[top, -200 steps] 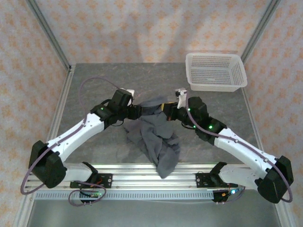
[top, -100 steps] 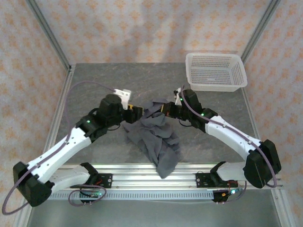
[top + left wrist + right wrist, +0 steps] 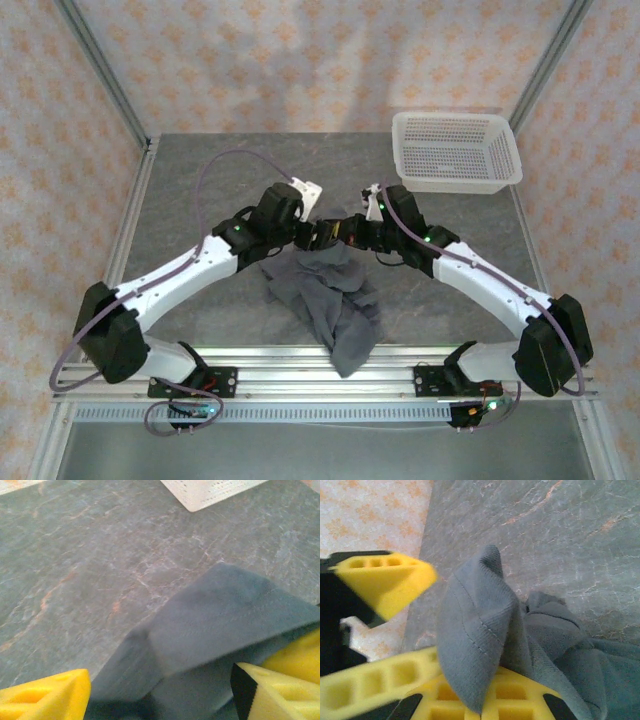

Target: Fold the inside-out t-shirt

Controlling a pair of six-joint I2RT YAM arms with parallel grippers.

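The inside-out t-shirt (image 3: 325,292) lies crumpled in the middle of the table, and one end hangs over the front rail. My right gripper (image 3: 353,230) holds its raised top edge; in the right wrist view the yellow fingers (image 3: 520,695) are pressed together on a fold of grey fabric (image 3: 477,630). My left gripper (image 3: 321,236) is right beside it, almost touching. In the left wrist view its yellow fingers (image 3: 45,695) stand wide apart, with the lifted cloth (image 3: 220,615) lying between them, not pinched.
A white mesh basket (image 3: 455,183) stands at the back right of the grey stone-patterned table (image 3: 200,200); its corner shows at the top of the left wrist view (image 3: 210,490). An aluminium rail (image 3: 270,362) runs along the front edge. Patterned walls enclose the table.
The left gripper has swung right and now sits against the right gripper at the shirt's raised edge. The right gripper came down a second ago and has since held still with the cloth.
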